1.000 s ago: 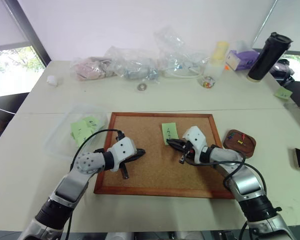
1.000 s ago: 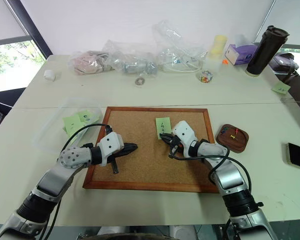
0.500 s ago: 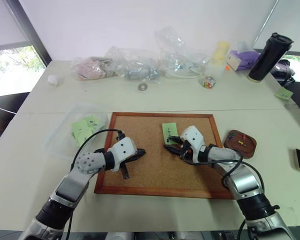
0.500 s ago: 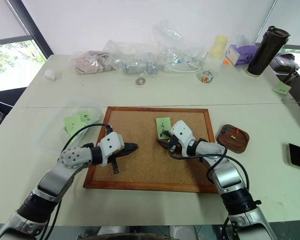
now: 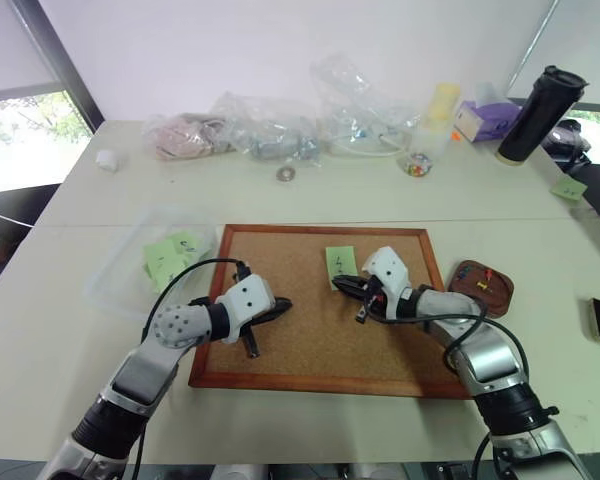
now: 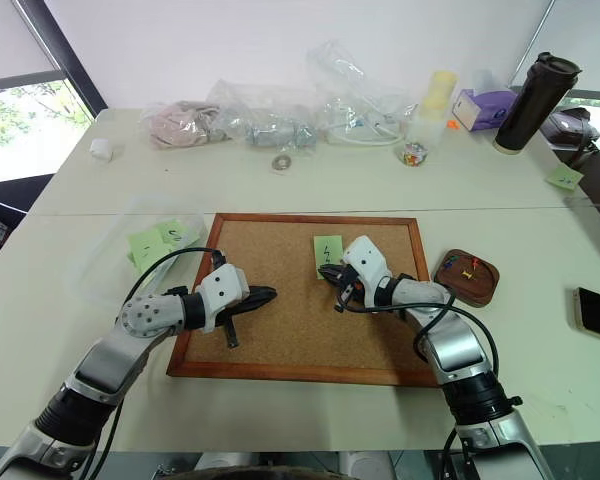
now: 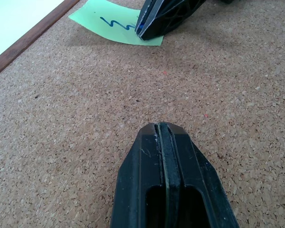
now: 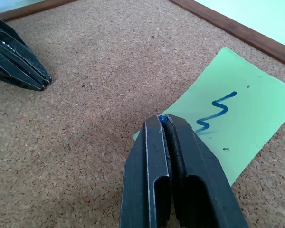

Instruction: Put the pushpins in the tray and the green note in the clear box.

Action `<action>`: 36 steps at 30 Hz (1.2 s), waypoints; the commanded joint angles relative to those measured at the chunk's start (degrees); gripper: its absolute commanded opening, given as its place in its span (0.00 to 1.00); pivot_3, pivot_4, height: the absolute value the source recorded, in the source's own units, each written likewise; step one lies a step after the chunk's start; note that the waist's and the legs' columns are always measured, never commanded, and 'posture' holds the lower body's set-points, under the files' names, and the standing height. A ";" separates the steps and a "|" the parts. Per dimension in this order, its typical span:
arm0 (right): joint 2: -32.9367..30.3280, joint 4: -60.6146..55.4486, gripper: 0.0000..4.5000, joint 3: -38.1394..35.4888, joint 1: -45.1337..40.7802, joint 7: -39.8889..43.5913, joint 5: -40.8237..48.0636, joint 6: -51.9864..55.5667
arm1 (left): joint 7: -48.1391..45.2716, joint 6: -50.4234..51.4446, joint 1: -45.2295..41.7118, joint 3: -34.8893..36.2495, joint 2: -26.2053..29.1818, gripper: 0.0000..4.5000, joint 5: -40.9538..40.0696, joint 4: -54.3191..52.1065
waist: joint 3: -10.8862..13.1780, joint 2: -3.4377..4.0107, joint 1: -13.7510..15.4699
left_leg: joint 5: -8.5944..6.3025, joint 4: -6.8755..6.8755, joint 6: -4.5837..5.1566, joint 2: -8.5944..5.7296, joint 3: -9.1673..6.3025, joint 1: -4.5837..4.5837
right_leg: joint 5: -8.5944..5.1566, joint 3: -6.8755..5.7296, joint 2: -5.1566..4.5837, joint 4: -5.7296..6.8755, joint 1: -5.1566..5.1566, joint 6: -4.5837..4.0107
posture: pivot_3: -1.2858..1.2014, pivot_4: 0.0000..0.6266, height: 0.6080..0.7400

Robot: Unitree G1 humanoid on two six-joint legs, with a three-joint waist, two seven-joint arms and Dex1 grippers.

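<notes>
Green note [image 8: 237, 126] lies flat on corkboard [image 5: 310, 340], near far edge. Right gripper [image 8: 164, 122] clamped on small blue pin [image 8: 162, 118] at note's near edge. Left gripper [image 7: 162, 128] shut, empty, over bare cork. Tray [image 5: 480, 285] just right of corkboard; clear box [image 5: 130, 275] left, holding green slips.

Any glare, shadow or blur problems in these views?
Head views: daylight from the window at left washes it out, table evenly lit, soft shadows under the arms. Right wrist view: own right tool soft near the lens, green note sharp. Left wrist view: corkboard grain crisp.
</notes>
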 commanded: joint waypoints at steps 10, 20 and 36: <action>-3.16 -12.52 0.01 -4.64 -0.84 -0.49 4.44 6.79 | -1.53 3.25 1.72 -2.84 0.79 0.00 1.47 2.24 | 0.03 0.02 0.07 | 0.00 -0.01 0.00 -0.01 0.00 -0.09 | 0.00 -0.01 -0.03 -0.02 -0.07 0.00 | 0.52 0.24 1.00; -6.55 -19.48 0.01 -6.25 0.46 0.15 6.85 10.42 | -1.18 3.80 0.76 -0.67 -0.44 0.00 -0.82 2.93 | 0.03 0.03 0.12 | -0.01 -0.01 0.01 -0.01 0.00 -0.08 | 0.00 -0.01 -0.03 -0.02 -0.06 0.00 | 0.52 0.24 1.00; -15.23 -27.55 0.00 -7.10 -0.13 4.65 10.18 11.63 | 1.38 24.70 -12.20 13.66 -9.40 0.89 -24.11 -3.57 | 0.25 -0.23 0.08 | 0.00 0.07 0.01 -0.02 -0.01 -0.17 | 0.00 -0.02 0.00 0.00 -0.11 0.00 | 0.52 0.24 1.00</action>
